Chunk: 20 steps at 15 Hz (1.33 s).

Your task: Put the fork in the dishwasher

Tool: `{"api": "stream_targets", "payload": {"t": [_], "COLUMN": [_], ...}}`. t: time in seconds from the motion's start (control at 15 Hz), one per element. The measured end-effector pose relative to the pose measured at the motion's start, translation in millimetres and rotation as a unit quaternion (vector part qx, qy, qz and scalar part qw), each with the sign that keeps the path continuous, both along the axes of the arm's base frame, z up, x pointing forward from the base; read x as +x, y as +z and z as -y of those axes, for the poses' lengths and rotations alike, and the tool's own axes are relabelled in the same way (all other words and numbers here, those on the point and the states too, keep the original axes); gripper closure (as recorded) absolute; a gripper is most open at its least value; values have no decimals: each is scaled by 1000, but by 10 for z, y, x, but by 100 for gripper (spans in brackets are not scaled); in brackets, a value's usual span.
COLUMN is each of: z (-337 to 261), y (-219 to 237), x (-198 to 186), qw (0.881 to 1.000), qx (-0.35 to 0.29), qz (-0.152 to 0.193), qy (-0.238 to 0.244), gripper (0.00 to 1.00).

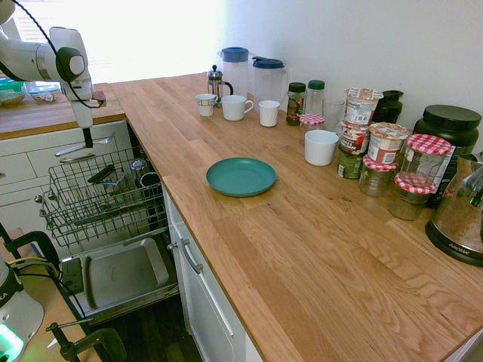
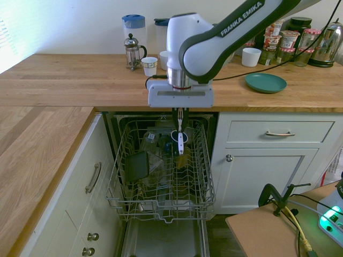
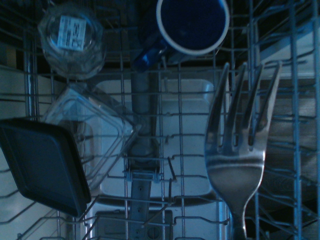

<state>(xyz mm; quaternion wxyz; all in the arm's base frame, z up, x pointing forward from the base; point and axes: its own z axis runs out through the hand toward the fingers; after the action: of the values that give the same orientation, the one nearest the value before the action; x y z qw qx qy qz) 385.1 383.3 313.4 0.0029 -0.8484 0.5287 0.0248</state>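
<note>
Nearest the wrist camera, the fork (image 3: 240, 150) fills the foreground: I see its four tines fanned toward the picture's top and its neck narrowing toward the picture's bottom edge. Below it lie the wires of the dishwasher (image 2: 161, 209) rack, with a blue mug (image 3: 192, 22), a clear glass jar (image 3: 72, 35), a clear plastic tub (image 3: 95, 135) and a dark square lid (image 3: 42, 167) loaded among them.

In the second exterior view, the gripper (image 2: 180, 113) points straight down above the pulled-out rack, its fingers pinched narrow on the fork's handle. The fork is held in the fingers, long axis roughly level, tines toward the counter, with the tips level with, or just inside, the rack's upper rim; I cannot tell if they touch a wire.

The first exterior view shows the same level posture over the rack's back half.

I judge the coming move to turn on this level line: the tines point sideways, toward the counter, so lowering calls for room to lay the fork flat, or a tilt to fit a gap between wires.
</note>
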Motion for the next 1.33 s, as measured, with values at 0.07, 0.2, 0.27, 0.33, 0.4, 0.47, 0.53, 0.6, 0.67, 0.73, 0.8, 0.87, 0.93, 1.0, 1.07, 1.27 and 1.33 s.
{"api": "stream_targets", "payload": {"t": [0.07, 0.2, 0.27, 0.33, 0.4, 0.47, 0.53, 0.6, 0.67, 0.73, 0.8, 0.87, 0.93, 1.0, 1.07, 1.27, 1.33], "z": [-39, -77, -92, -104, -107, -93, -85, -80, -66, -34, 3, 38, 74, 104, 128, 171, 180], "y": [-150, -466, -618, -756, -891, -1012, -1106, -1179, -1247, -1319, -1400, -1483, -1557, -1624, -1685, -1785, -1793], "x": [-21, -56, -89, -135, -180, -216, -235, -250, -269, -282, -287, -282, -270, -258, -250, -234, -230], "qw": [1000, 1000, 1000, 999, 999, 999, 999, 999, 999, 999, 998, 998, 998, 998, 998, 998, 998], "qx": [-2, -7, -9, -12, -17, -23, -26, -27, -28, -29, -30, -31, -33, -34, -34, -33, -32], "qz": [-5, -18, -23, -29, -32, -35, -38, -41, -43, -45, -47, -50, -53, -54, -55, -55, -54], "qy": [3, 5, 8, 11, 14, 16, 14, 13, 11, 9, 6, 3, -1, -4, -7, -12, -13], "gripper": [100, 100, 100, 100, 100, 100, 100, 100, 100, 100, 100, 100, 0, 0, 0, 0, 0]}}
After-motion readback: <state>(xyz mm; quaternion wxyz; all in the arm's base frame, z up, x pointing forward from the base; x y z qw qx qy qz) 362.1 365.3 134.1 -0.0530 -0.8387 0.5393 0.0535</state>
